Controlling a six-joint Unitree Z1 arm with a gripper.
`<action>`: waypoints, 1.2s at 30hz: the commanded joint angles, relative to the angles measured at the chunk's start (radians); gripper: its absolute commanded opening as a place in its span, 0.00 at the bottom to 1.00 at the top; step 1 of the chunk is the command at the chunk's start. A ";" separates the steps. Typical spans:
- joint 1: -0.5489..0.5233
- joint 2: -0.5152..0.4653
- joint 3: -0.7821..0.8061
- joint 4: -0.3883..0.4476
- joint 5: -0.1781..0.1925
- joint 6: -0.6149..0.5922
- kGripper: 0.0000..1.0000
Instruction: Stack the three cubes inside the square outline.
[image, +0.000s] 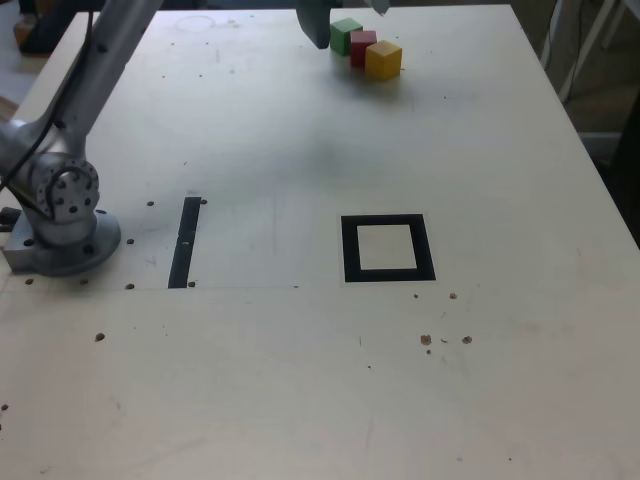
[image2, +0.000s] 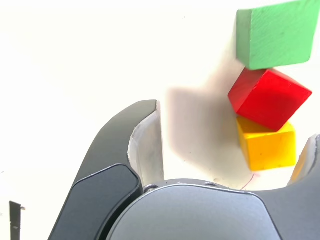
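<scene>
Exterior view first: we see the green cube, red cube and yellow cube bunched in a touching row at the table's far edge, well apart from the black square outline nearer us. Our gripper is mostly cut off above them. Wrist view: our gripper's jaws stand wide, holding nothing, with the yellow cube, red cube and green cube just ahead.

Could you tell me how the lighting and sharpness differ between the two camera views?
Exterior view: soft, even light, slightly hazy; pincer cropped at the top edge. Wrist view: table overexposed to near white, green cube and red cube sharp, a faint shadow beside them.
</scene>
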 joint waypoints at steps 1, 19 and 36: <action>-0.005 0.015 -0.018 0.013 0.006 -0.007 0.97; -0.028 0.140 -0.153 0.003 0.051 -0.083 0.94; -0.035 0.203 -0.198 -0.038 0.066 -0.127 0.89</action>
